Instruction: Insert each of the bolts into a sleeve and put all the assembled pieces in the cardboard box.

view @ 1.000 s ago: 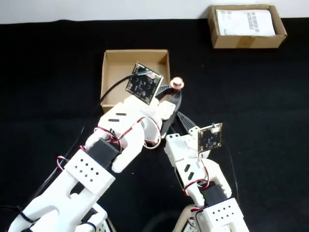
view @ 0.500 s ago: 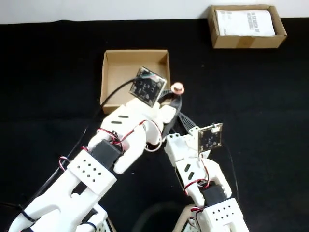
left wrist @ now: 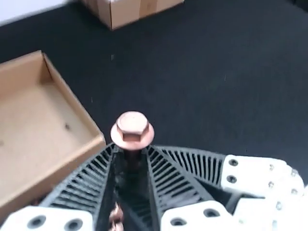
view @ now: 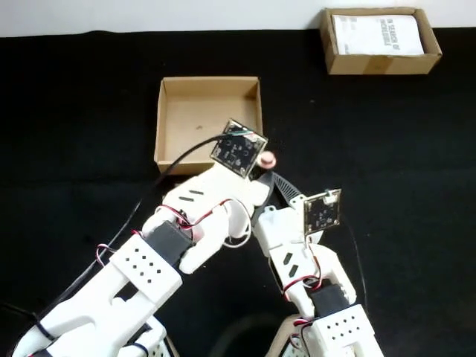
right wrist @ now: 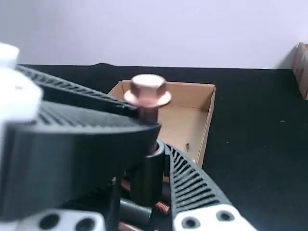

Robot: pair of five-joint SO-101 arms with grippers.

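The left gripper [left wrist: 131, 155] is clamping a copper bolt [left wrist: 132, 130] by its shank. The bolt's flanged hex head is standing upright just above the ribbed black fingers [left wrist: 168, 183]. In the high view the bolt is hanging just beside the near right corner of the box [view: 169, 126]. Directly below it the right gripper [right wrist: 147, 166] is squeezing a dark, smooth sleeve [right wrist: 148, 177] upright. A finger is hiding whether the shank is entering the sleeve.

bright, even overhead light leaves faint shadow inside the cardboard box [view: 201, 119] and the black table [view: 387, 149] matte.
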